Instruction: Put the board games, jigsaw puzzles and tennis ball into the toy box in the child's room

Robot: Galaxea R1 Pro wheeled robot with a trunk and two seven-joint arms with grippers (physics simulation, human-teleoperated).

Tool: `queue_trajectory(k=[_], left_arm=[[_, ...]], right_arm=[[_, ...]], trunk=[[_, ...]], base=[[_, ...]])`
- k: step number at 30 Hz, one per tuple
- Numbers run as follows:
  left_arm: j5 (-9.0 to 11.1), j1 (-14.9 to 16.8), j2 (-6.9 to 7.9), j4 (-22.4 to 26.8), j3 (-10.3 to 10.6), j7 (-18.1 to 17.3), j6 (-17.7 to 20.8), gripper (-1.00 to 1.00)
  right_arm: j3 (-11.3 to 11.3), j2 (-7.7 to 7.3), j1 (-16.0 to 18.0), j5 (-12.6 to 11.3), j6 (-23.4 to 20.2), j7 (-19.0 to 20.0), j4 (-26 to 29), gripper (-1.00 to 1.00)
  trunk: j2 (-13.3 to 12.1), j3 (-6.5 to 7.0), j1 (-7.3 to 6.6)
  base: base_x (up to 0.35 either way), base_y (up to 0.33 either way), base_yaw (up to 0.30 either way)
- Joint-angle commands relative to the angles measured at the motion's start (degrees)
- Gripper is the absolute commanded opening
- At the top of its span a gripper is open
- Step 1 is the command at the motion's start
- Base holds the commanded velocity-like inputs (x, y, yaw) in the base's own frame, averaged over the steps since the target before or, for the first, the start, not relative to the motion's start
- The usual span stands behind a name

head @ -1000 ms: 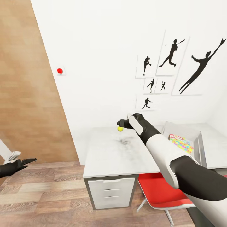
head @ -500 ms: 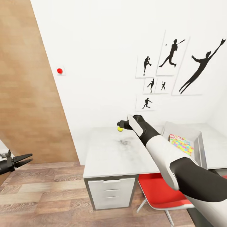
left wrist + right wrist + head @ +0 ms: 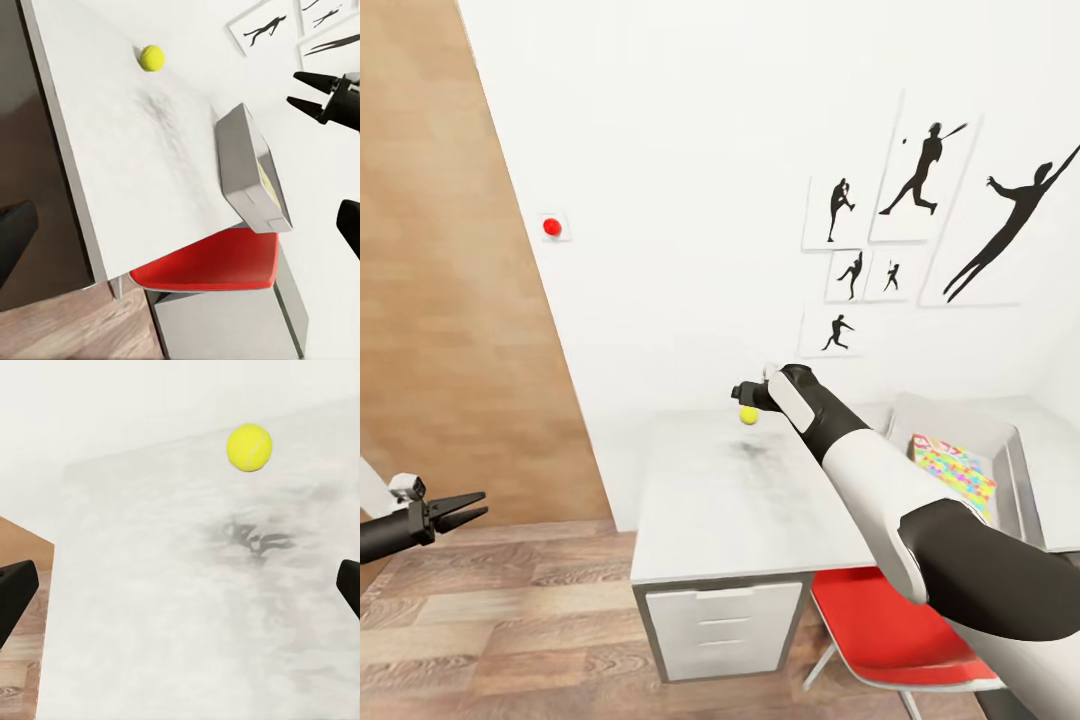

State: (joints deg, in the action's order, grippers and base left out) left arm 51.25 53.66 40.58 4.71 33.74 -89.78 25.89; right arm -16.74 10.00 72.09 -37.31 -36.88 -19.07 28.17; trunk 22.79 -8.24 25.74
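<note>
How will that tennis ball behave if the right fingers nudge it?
The tennis ball is round and lies free on the smooth table, so it will likely roll away. It looks small and light; the open right gripper should probably close around it squarely.

toy box (image 3: 1010,450) part-hidden behind right arm, red chair (image 3: 900,630) cut off at frame btm
</note>
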Motion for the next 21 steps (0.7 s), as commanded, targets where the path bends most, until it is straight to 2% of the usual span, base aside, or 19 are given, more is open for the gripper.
queue_trajectory(k=[1, 6, 18, 21], left_arm=[[0.4, 0.1, 0.03, 0.0, 0.7, -0.2, 0.6, 1.0], [0.3, 0.0, 0.03, 0.0, 0.9, -0.2, 0.5, 1.0], [0.3, 0.0, 0.1, 0.0, 1.0, -0.2, 0.4, 1.0], [0.3, 0.1, 0.07, 0.0, 1.0, -0.2, 0.4, 1.0]], right_arm=[[-0.2, 0.0, 0.1, -0.6, -0.1, -0.5, 0.0, 1.0], [-0.2, 0.0, 0.1, -0.8, -0.1, -0.5, 0.0, 1.0], [-0.2, 0.0, 0.1, -1.0, -0.1, -0.6, 0.0, 1.0], [-0.2, 0.0, 0.1, -0.8, -0.1, -0.6, 0.0, 1.0]], trunk=[[0.1, -0.13, 0.04], [0.1, -0.13, 0.04], [0.1, -0.13, 0.04], [0.1, -0.13, 0.04]], base=[[0.012, 0.194, -0.055], [0.005, 0.21, -0.16], [0.001, 0.101, -0.265], [0.0, 0.061, -0.154]])
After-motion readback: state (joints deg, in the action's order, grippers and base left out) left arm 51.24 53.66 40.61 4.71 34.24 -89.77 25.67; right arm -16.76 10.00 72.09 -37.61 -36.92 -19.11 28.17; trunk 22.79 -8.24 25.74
